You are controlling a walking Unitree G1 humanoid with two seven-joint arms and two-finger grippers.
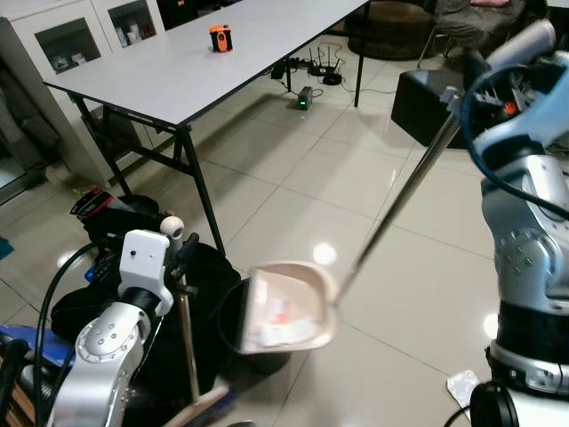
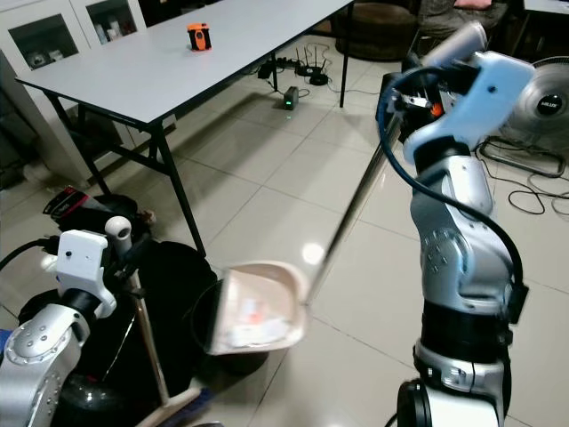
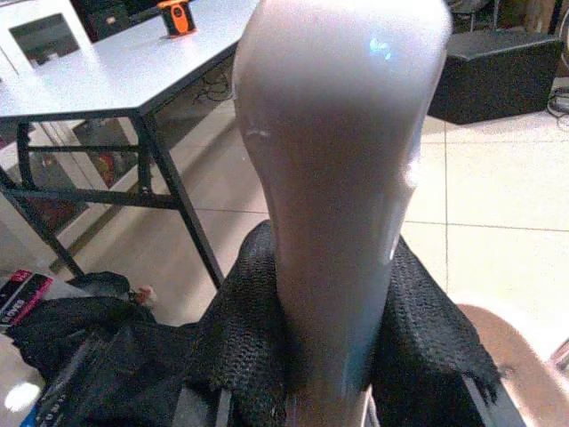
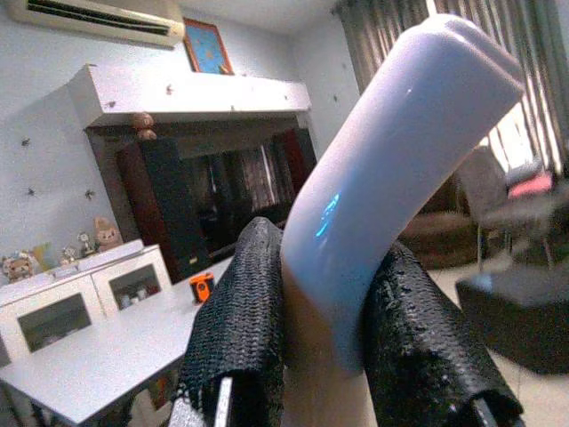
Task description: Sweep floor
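Observation:
A beige dustpan holding white scraps and an orange bit hangs tilted over a black-lined bin. Its long metal handle rises to my right gripper, which is shut on the pale grip at its top. My left gripper, low at the left, is shut on the broom handle. The broom's pale grip sits between the black fingers. The wooden broom head rests at the floor by the bin.
A grey folding table with an orange object stands ahead. Behind it lie a power strip and cables and a black box. Black bags crowd the left. A crumpled white scrap lies by my right leg. A fan stands at the right.

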